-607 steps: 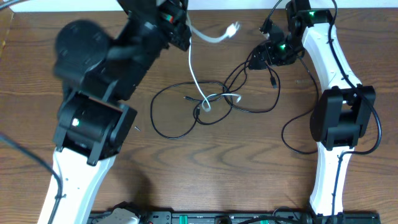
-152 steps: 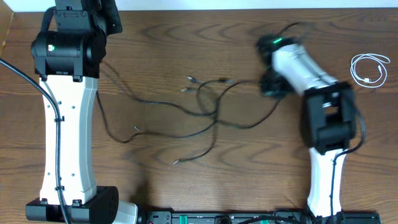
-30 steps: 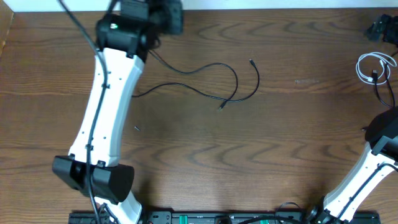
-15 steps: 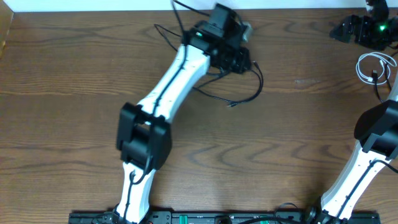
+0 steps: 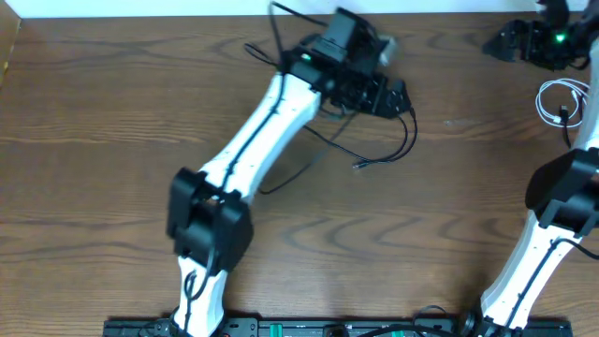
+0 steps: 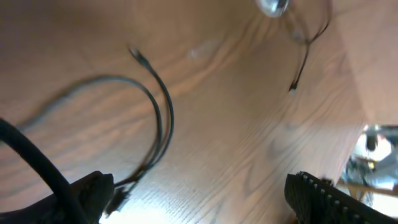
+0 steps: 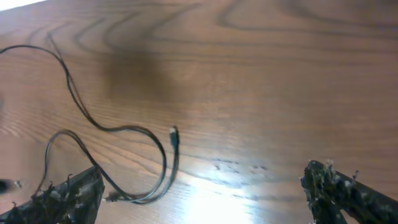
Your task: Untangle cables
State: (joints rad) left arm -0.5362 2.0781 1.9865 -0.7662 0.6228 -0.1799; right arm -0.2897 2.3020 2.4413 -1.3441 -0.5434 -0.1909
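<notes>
Left gripper (image 6: 199, 196) fingers spread wide, gripping nothing; right gripper (image 7: 205, 190) also apart. Thin black cable (image 5: 408, 145) looped on wood-grain table (image 5: 94, 140) beside left gripper. White cable (image 5: 546, 101) coiled, cut off at right edge.

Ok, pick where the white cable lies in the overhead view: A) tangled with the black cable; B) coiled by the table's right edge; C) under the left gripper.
B: the white cable is coiled by the right edge, well apart from the black cable beside the left gripper.
</notes>
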